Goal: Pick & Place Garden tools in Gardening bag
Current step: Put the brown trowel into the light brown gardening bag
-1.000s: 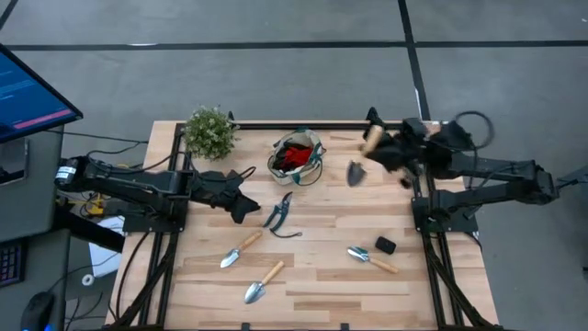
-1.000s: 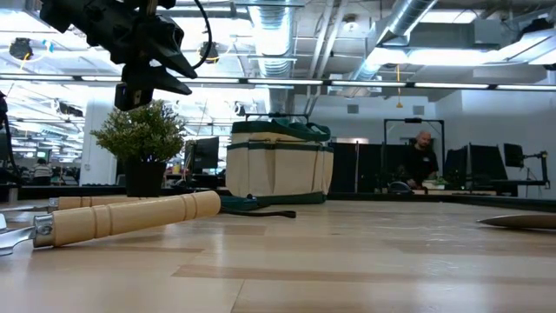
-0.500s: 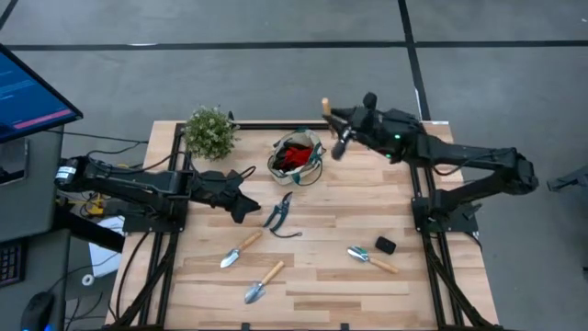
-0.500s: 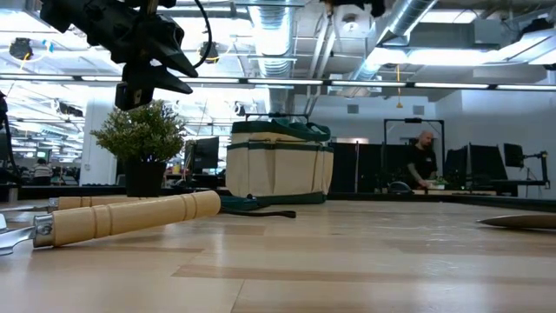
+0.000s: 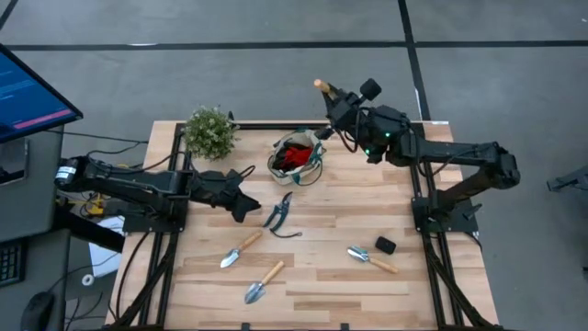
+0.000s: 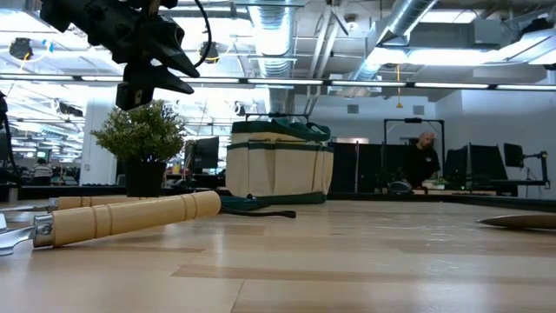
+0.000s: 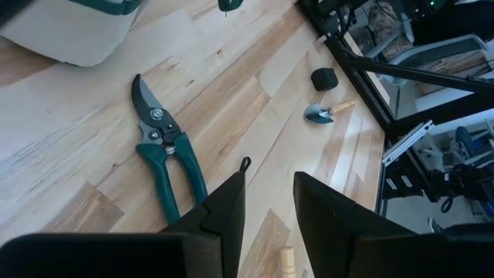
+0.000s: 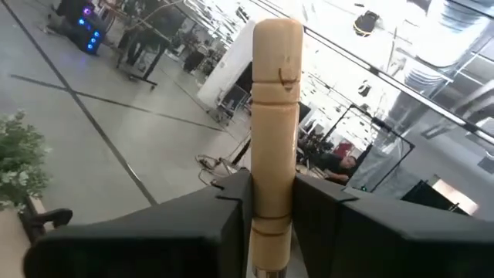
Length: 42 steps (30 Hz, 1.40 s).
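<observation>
My right gripper (image 5: 334,99) is raised beyond the far right of the beige gardening bag (image 5: 296,156) and shut on a wooden-handled trowel (image 8: 274,116). Red gloves lie in the bag. My left gripper (image 5: 241,204) hovers open left of the pruning shears (image 7: 166,147), which lie flat on the table. Three more trowels (image 5: 241,248), (image 5: 263,281), (image 5: 370,258) lie on the near half of the table. My right gripper pinches the trowel's wooden handle (image 8: 272,202) between its two fingers, on the part toward the metal head. The handle's rounded free end (image 5: 319,85) sticks out past the fingertips toward the far left. The trowel is lifted clear of table and bag; its head is hidden.
A bushy green plant (image 5: 209,131) stands at the far left, left of the bag. A small black lump (image 5: 385,245) lies by the near-right trowel. A monitor (image 5: 28,92) stands off the table's left. A person (image 6: 423,161) is far off in the room.
My right gripper has swung from right of the bag toward the table's far edge and left, rising a little and rolling over. The trowel has turned with it: its head hung down before, and now its handle end points up and away.
</observation>
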Each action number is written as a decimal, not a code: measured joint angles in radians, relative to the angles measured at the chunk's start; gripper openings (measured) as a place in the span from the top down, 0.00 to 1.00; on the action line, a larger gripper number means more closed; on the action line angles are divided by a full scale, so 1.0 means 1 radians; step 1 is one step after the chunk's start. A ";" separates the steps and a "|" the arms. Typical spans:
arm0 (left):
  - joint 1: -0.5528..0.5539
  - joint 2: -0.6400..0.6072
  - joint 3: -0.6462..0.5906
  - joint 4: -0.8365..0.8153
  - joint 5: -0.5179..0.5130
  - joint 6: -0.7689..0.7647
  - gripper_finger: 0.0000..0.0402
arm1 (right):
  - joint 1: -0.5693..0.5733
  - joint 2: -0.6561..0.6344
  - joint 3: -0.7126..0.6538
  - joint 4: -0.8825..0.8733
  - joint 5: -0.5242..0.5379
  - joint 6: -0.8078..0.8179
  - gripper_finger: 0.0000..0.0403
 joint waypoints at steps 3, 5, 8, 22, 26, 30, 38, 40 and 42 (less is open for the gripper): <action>0.000 0.000 0.000 0.001 0.000 0.000 0.72 | -0.006 -0.018 0.001 -0.081 -0.107 0.029 0.85; 0.000 0.000 0.000 0.002 0.000 0.000 0.72 | -0.021 -0.037 0.001 -0.162 -0.271 0.102 0.85; 0.000 0.000 0.000 0.005 0.000 0.000 0.72 | -0.075 -0.047 0.001 -0.251 -0.639 0.255 0.85; 0.000 0.000 0.000 0.009 0.000 0.012 0.72 | -0.249 0.266 0.000 -0.254 -1.276 0.416 0.86; 0.000 0.000 0.000 0.009 -0.009 0.012 0.72 | -0.265 0.352 0.000 -0.251 -1.275 0.398 0.86; 0.000 0.000 0.000 0.009 -0.022 0.012 0.72 | -0.281 0.408 -0.001 -0.271 -1.243 0.355 0.86; 0.000 0.000 0.000 0.009 -0.033 0.012 0.72 | -0.282 0.426 -0.001 -0.307 -1.099 0.209 0.86; 0.000 0.000 0.000 0.009 -0.046 0.012 0.72 | -0.283 0.426 -0.001 -0.313 -1.071 0.186 0.86; 0.000 0.000 0.000 0.009 -0.053 0.012 0.72 | -0.285 0.426 -0.001 -0.315 -1.051 0.172 0.86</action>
